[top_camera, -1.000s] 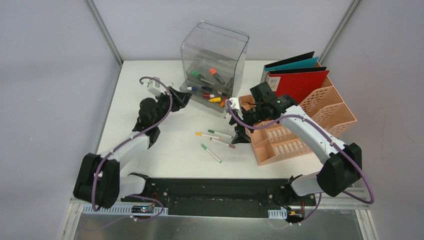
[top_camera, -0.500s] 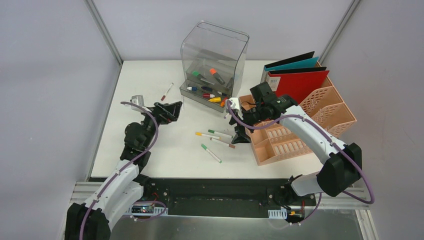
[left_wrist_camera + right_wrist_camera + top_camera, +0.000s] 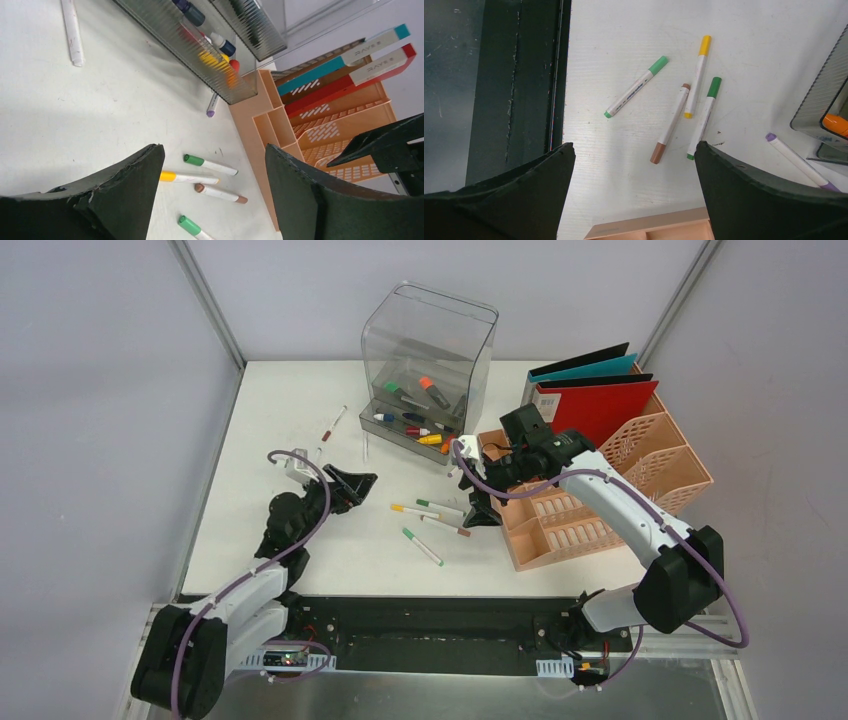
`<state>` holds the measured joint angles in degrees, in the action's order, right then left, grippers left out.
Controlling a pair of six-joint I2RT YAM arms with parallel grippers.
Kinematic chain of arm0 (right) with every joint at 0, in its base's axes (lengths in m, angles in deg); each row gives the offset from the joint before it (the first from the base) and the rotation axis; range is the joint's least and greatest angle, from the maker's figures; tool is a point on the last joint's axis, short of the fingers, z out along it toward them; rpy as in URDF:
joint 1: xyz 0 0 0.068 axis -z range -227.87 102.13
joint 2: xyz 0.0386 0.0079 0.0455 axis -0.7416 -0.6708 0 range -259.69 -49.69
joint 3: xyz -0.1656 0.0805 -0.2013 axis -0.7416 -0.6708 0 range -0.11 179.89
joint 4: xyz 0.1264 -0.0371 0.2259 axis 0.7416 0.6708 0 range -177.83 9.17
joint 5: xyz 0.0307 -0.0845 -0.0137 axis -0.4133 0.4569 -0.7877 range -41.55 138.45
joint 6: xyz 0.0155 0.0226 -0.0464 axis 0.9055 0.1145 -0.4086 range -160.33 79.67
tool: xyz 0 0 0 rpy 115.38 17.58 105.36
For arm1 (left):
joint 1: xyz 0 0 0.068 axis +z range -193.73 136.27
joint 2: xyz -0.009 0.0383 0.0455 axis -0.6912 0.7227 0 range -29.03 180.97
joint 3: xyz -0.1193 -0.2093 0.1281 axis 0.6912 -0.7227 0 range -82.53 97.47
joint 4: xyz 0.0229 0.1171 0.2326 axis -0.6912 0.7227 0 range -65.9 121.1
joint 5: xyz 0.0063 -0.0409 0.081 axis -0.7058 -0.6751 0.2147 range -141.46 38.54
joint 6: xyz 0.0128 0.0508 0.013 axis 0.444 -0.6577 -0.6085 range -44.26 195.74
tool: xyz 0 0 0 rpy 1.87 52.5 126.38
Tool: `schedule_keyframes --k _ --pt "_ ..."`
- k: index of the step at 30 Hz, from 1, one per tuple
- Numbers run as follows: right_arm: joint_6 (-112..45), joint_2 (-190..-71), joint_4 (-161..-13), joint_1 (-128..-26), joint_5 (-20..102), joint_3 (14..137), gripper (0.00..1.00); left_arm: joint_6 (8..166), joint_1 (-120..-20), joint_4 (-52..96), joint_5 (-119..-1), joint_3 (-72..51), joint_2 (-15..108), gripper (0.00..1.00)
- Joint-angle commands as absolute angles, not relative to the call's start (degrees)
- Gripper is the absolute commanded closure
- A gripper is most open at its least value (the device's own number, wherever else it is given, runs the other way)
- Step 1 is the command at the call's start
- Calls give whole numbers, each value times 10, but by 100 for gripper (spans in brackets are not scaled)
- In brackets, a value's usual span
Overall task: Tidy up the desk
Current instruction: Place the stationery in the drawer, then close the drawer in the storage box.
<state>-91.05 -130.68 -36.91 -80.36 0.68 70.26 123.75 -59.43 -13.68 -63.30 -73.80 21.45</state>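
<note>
The white desk (image 3: 300, 540) holds a loose cluster of markers: a yellow-capped one (image 3: 414, 511), a green one (image 3: 440, 506), a brown one (image 3: 447, 527) and another green one (image 3: 422, 547). My left gripper (image 3: 358, 483) hovers open just left of the cluster, nothing between its fingers. The left wrist view looks past that gripper (image 3: 212, 150) at the same markers (image 3: 210, 164). My right gripper (image 3: 481, 512) stands open at the cluster's right end, beside the peach rack. In the right wrist view its gripper (image 3: 634, 146) is empty above the brown marker (image 3: 671, 124).
A clear grey drawer box (image 3: 428, 370) with markers inside stands at the back. The peach rack (image 3: 600, 490) with red and teal folders (image 3: 590, 390) fills the right side. A red-tipped marker (image 3: 334, 423), a white pen (image 3: 365, 447) and a purple marker (image 3: 799, 161) lie near the box.
My left gripper has drawn back from the drawer box toward the near side and the marker cluster, uncovering the red-tipped marker and the white pen. The right arm has not moved.
</note>
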Motion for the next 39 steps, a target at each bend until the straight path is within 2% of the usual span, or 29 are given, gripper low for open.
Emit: schedule_keyframes --k 1,3,5,8,17,24,32,39 --pt "-922 -1298 -375 -801 0 715 7 1266 -594 -215 -649 -737 248 29" --pt "-922 -1297 -375 -801 0 715 7 1267 -594 -220 -648 -736 267 43" --pt "-922 -1297 -375 -801 0 715 7 1268 -594 -220 -649 -732 282 63" --pt "-922 -1297 -375 -801 0 715 7 1256 -594 -214 -665 -721 306 100" --pt "-921 -1299 -375 -802 0 714 7 1237 -594 -271 -658 -712 387 100" --pt "-922 -1298 -375 -801 3 715 7 1269 -595 -398 -670 -661 550 100" --pt "-922 -1295 -375 -801 4 715 7 1337 -597 -506 -676 -538 776 100" --pt "-924 -1292 -375 -800 5 715 7 1373 -614 -495 -656 -415 867 100"
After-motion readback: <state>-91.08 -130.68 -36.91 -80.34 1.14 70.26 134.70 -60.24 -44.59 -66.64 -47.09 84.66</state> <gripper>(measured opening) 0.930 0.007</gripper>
